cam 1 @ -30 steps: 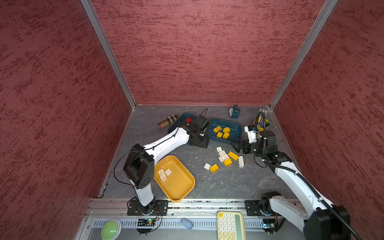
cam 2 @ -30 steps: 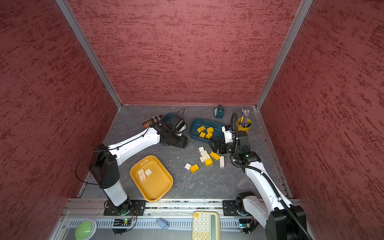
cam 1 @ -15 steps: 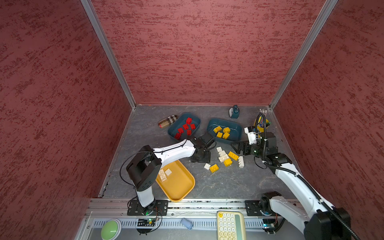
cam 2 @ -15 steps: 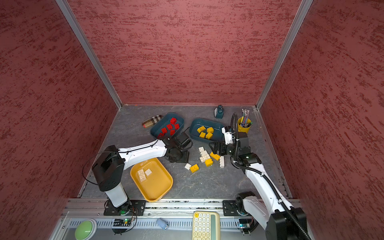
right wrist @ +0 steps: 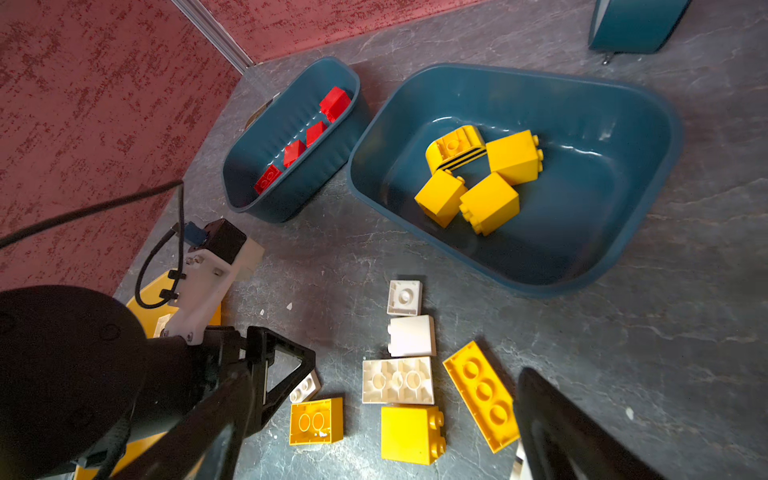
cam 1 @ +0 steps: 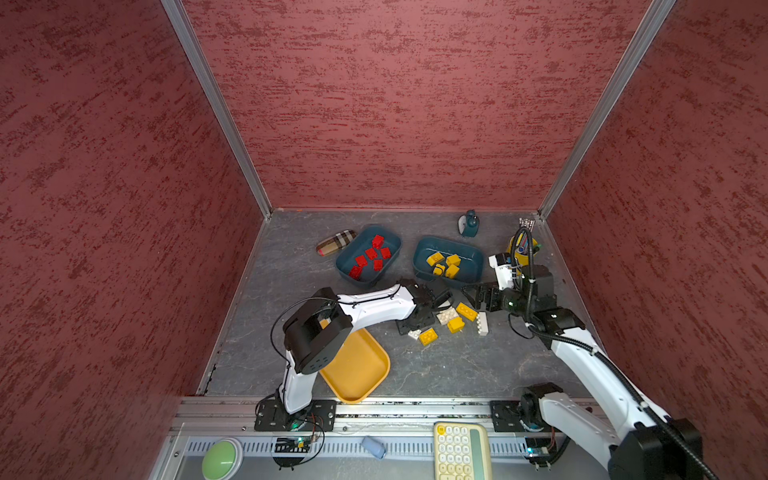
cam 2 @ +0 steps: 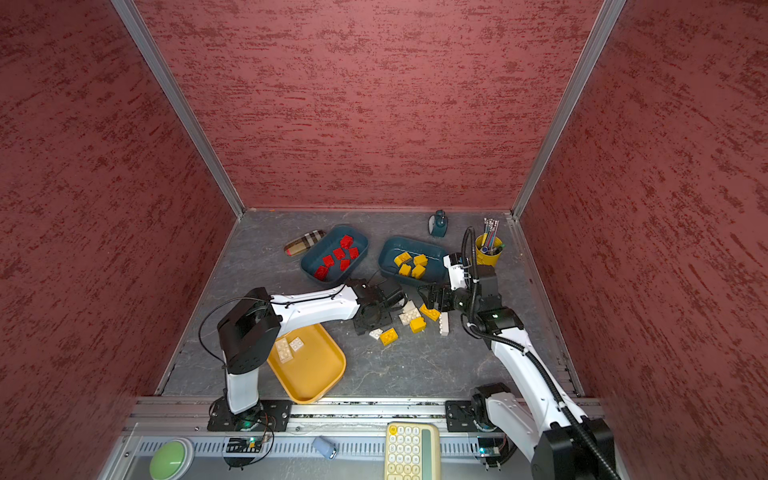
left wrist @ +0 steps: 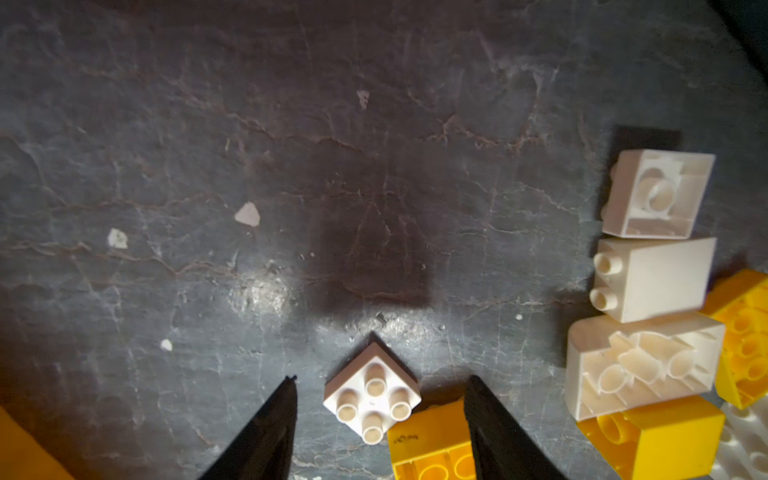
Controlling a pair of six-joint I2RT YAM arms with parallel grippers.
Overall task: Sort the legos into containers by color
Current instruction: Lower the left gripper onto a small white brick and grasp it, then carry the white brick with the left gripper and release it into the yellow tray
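Red legos (cam 1: 371, 253): six bright red ones lie in the left teal tray (cam 1: 353, 249).
Yellow legos (cam 1: 444, 264): four chunky ones sit close together in the right teal tray (cam 1: 469, 266). One has black stripes.
White legos (cam 2: 289, 348): two lie studs up in the mustard tray (cam 2: 316, 370), beside the left arm.
Loose legos (right wrist: 398, 380): a little bunch, white and yellow, lies on the gray tabletop (cam 1: 436, 365) between the two arms. Some are upside down and show hollow bottoms.
Small white lego (left wrist: 372, 395): it is square, with four round studs up. A yellow lego (left wrist: 430, 444) lies right beside it.
Left fingers (left wrist: 270, 428): apart, one on each side of the small white lego, not touching it.
Right fingers (right wrist: 561, 436): wide apart, holding nothing, close to the loose legos.
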